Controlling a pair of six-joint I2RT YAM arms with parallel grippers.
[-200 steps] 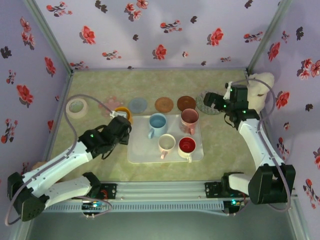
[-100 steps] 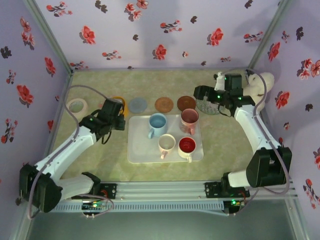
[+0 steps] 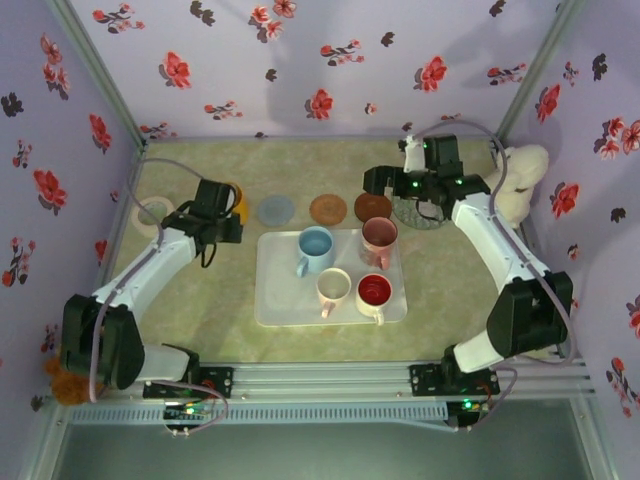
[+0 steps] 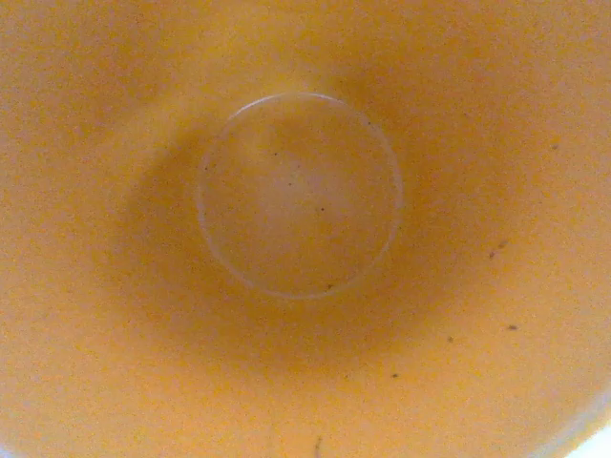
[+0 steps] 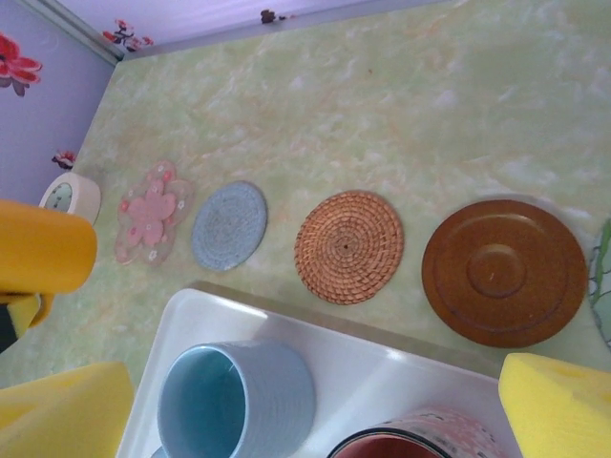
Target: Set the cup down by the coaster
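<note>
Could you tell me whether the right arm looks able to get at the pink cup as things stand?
Probably yes: the right gripper hangs open close to the pink cup, with nothing between them.

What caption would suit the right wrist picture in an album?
Four coasters lined up beyond a tray with a blue cup; a yellow cup at left.

A white tray lies in the middle of the green marbled table. Four mugs stand on it: a light blue mug and a pink mug at the far side, a cream mug and a red mug at the near side. A pale plush toy sits in the far right corner, against the flowered wall.
</note>
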